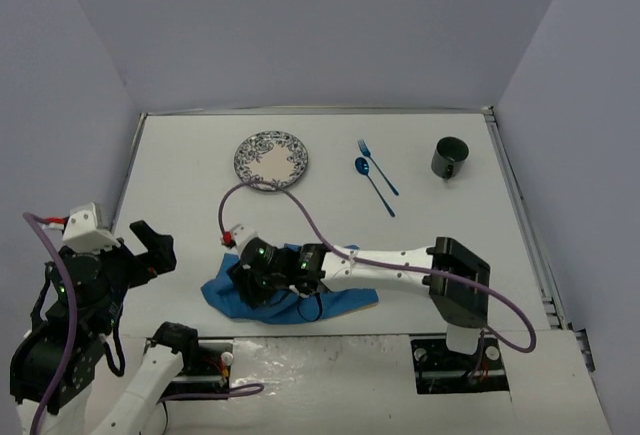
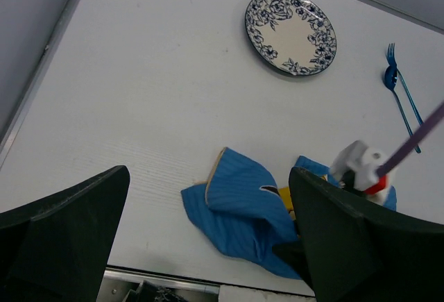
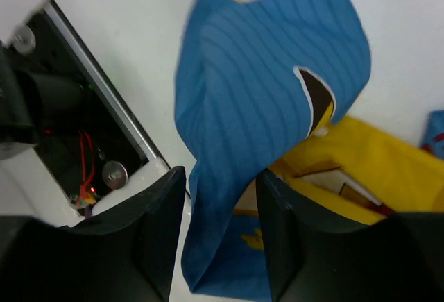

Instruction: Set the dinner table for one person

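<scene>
The dinner table (image 1: 180, 175) is a wide white top. A crumpled blue placemat (image 1: 222, 297) with a yellow figure lies at its near edge. My right gripper (image 1: 250, 280) is low over it; in the right wrist view the right gripper (image 3: 220, 177) stands open, and a raised fold of the placemat (image 3: 263, 73) hangs loose between its fingers (image 3: 149, 232). My left gripper (image 1: 150, 245) is held up at the left, off the cloth. In the left wrist view the left gripper (image 2: 209, 173) is wide open and holds nothing, with the placemat (image 2: 243, 205) below it.
A blue-patterned plate (image 1: 271, 159) sits at the middle back. A blue fork (image 1: 378, 167) and spoon (image 1: 372, 183) lie to its right, and a dark mug (image 1: 449, 158) stands further right. The table's metal rim (image 3: 104, 94) runs just beside the cloth.
</scene>
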Controlling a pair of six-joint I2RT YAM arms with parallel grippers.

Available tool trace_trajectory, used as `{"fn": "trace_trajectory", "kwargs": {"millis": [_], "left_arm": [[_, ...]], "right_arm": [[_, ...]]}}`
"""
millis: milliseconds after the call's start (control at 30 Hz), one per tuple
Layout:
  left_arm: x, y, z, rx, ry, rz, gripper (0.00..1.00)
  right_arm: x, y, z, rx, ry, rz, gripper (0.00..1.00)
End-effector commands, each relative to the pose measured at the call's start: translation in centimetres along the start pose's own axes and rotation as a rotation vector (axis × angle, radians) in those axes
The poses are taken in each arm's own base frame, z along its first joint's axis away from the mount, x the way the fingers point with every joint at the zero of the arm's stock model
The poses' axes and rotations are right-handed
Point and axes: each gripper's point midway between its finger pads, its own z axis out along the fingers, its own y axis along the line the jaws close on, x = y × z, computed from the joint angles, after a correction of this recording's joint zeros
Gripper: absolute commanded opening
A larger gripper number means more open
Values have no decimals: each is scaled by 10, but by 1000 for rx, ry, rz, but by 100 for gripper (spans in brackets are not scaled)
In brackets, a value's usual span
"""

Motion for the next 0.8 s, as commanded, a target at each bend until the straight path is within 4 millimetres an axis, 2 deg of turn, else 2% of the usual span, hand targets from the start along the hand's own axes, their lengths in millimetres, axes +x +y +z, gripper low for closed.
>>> {"fn": "trace_trajectory", "kwargs": {"millis": [0,33,67,100,167,200,300,367,500,533,633,767], "left_arm": [[-7,14,-13,-63,-50,-43,97],[-5,15,-13,-64,-46,-42,97],[0,15,-11,-61,-30,-47,97],[4,12,-9,-52,-16,-53,97],[15,7,0,-33,26,-68,97],[20,6,4,-32,39,-69,97],[38,-5,22,3,98,-105,97],[49,-9,33,14,135,-116,97],[66,-17,49,37,186,-128,97],[70,-17,51,40,199,-126,97],[73,-22,55,61,212,-124,97],[73,-24,57,73,215,-118,97]], "right_arm": [[-26,38,-4,-128,-57,-16,52],[-26,34,-4,-117,-60,-23,59],[-32,28,-11,-102,-84,-35,73],[-41,23,-21,-86,-114,-37,79],[-55,0,-41,-41,-161,-28,87],[-61,-12,-49,-21,-180,-21,88],[-68,-73,-72,64,-215,37,88],[-68,-103,-87,103,-229,46,87],[-43,-156,-84,161,-152,64,83],[-39,-162,-83,158,-140,70,82],[-11,-182,-65,190,-52,54,82],[10,-188,-44,172,33,20,83]]}}
